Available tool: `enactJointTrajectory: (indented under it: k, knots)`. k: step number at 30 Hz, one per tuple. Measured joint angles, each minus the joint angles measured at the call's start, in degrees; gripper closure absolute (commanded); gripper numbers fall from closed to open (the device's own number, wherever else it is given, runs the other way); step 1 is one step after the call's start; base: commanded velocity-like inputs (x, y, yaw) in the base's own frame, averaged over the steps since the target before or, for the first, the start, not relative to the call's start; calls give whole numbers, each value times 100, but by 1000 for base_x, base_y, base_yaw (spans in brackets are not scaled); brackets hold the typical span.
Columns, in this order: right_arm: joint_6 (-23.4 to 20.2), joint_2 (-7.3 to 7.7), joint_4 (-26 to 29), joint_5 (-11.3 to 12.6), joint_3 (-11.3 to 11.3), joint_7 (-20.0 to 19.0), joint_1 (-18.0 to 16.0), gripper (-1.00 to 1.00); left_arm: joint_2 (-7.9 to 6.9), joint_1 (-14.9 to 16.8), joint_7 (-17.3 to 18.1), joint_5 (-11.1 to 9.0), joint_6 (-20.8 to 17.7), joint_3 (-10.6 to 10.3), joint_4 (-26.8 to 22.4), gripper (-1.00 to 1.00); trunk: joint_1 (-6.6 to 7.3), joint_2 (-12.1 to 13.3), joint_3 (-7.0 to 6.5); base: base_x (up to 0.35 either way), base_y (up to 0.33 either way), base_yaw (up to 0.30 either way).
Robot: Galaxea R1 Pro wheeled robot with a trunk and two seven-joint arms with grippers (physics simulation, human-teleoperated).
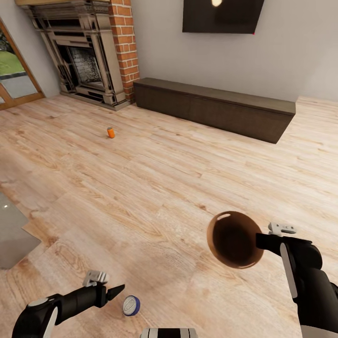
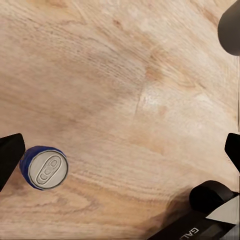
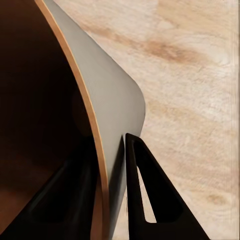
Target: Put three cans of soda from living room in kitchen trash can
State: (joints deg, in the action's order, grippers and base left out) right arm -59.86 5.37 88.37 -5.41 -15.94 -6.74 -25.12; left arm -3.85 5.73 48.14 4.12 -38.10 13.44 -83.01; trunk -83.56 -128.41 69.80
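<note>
We see the living room from the head view: a light wood plank floor (image 1: 155, 188), a brick fireplace (image 1: 89, 51) in the far left corner, a long low dark bench (image 1: 216, 108) along the far wall, and a dark TV (image 1: 220, 16) on the wall above it.

Our right tool (image 1: 259, 240) holds the trash can (image 1: 234, 239) by its rim, lifted above the floor and tipped so that its dark inside faces the head camera. In the right wrist view one finger (image 3: 145, 195) lies against the can's grey outer wall and the other sits inside, dark against the dark interior, so the thin copper rim (image 3: 95, 130) is pinched between them; the tool is closed down to the thickness of the wall.

Our left tool (image 1: 117, 290) is low over the near part of the floor, just beside the blue can of soda (image 1: 131, 305), which stands upright with its silvery top showing. In the left wrist view the blue can (image 2: 44, 167) sits right next to one dark fingertip (image 2: 10, 157), while the other fingertip (image 2: 233, 150) is well apart from it, so the tool stands wide open and holds nothing. We cannot tell whether the near fingertip touches the can.

An orange can of soda (image 1: 111, 133) stands on the floor far off, near the fireplace and well apart from the blue one.
</note>
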Motion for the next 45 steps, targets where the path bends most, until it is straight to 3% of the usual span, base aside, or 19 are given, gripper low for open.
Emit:
enactJointTrajectory:
  k: [3,6,22,26,30,34,39,45]
  knots:
    - [-12,-5,3,55,12,-7,0,100,54,0,-6,0,-455,0,-215,-100,0,0,0,0,0,0]
    - [-14,-9,4,125,19,-14,0,100,58,1,-7,1,-517,0,-236,-100,0,0,0,0,0,0]
    - [-12,-19,3,34,30,-10,1,100,55,1,-7,3,-559,0,-243,-100,-351,-640,287,0,0,0]
    - [-11,-19,6,-8,236,-5,1,100,52,4,-7,3,-558,1,-243,-100,-439,-800,359,0,0,0]
    - [-11,-19,11,111,453,-1,1,100,44,2,-4,3,-550,3,-242,-100,-527,-961,430,0,0,0]
    - [-10,-18,11,-26,478,4,1,100,28,0,1,2,-538,8,-243,-100,-615,-1121,502,0,0,0]
    - [43,-19,12,134,481,-7,1,100,6,4,5,3,-516,22,-242,-100,-724,-1322,611,0,0,0]
    - [70,-18,28,31,469,1,1,100,-1,2,10,3,-507,34,-250,-100,-818,-1485,780,0,0,0]
